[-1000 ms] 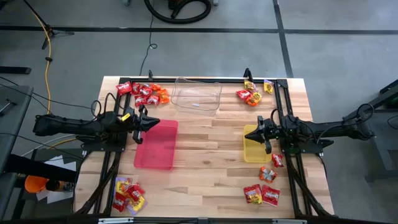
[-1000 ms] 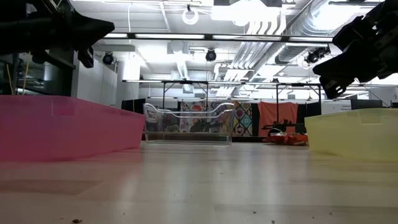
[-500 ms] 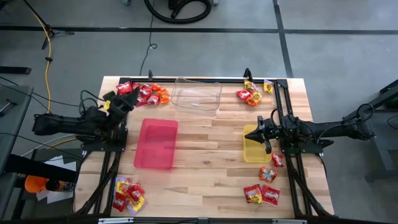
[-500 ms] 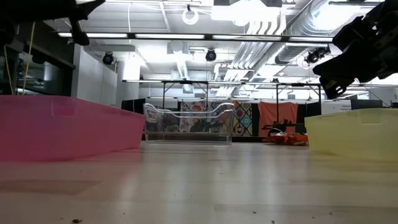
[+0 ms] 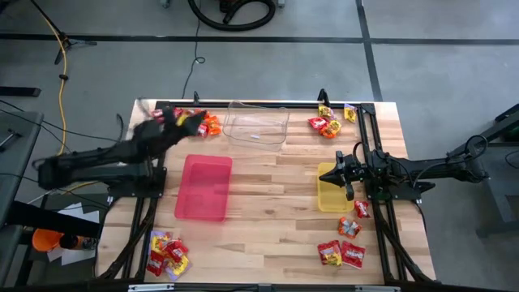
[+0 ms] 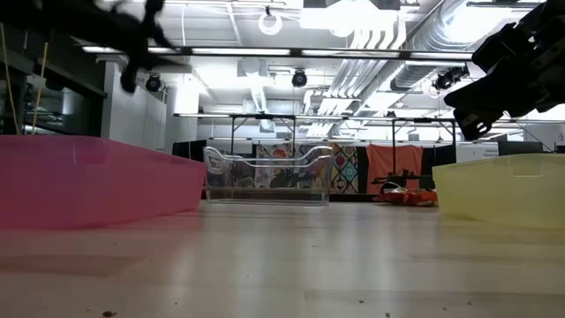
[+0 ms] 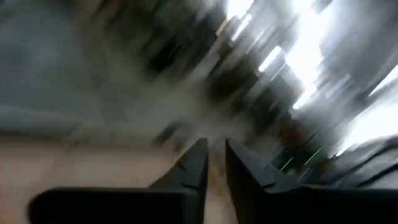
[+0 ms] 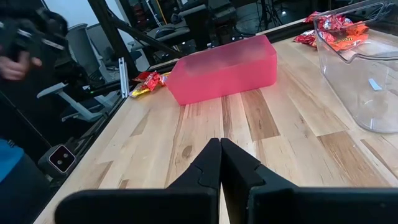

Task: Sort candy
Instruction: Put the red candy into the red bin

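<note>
The candy lies in four small heaps of shiny red, orange and yellow packets at the table's corners: far left, far right, near left and near right. My left gripper is blurred in the air at the far-left heap. Its fingers stand a narrow gap apart with nothing between them. My right gripper hangs shut and empty over the left edge of the yellow tray.
A red tray sits left of centre, and a clear tray stands at the far middle. Dark arm frames run along the left and right sides of the table. Bare wood lies between the red and yellow trays.
My left gripper has swung from over the red tray's far left corner toward the table's far edge. It has risen and rolled on the way and now sits at the far-left candy heap. The right arm has kept still.
</note>
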